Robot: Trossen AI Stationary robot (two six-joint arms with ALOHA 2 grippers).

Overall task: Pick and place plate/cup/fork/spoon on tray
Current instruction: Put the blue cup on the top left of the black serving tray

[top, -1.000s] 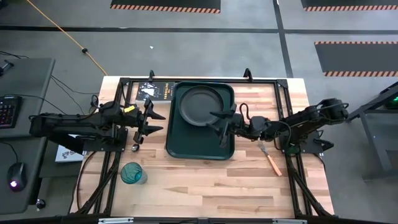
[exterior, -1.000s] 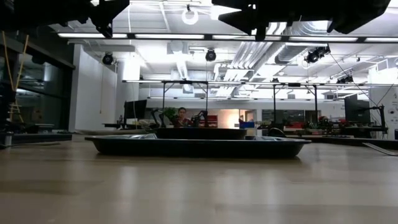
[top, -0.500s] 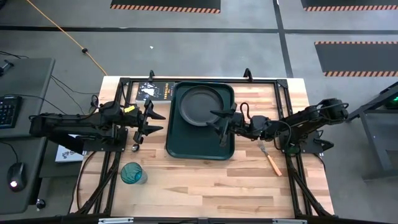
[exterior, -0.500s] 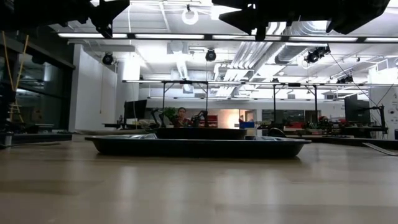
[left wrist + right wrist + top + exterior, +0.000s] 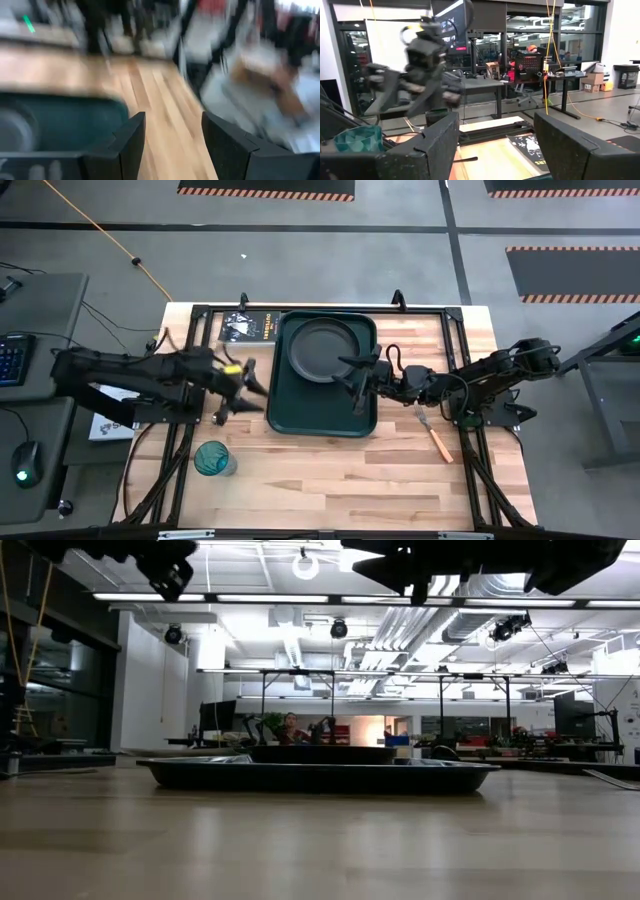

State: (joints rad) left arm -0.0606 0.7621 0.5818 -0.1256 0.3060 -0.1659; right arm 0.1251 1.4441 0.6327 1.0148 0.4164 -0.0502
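Plate (image 5: 325, 348) already in tray (image 5: 322, 420). Cup (image 5: 212, 459) at 7 o'clock on counter (image 5: 330, 480). Left pincer (image 5: 248, 392) spread, empty; next descend over cup. Right pincer (image 5: 356, 383) spread, over tray.

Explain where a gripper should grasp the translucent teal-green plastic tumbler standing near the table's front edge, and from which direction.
Probably across its walls just below the rim, coming from the side: the teal-green tumbler stands upright, mouth up, on bare wood with nothing touching it. The left gripper, fingers open, is the nearer one.
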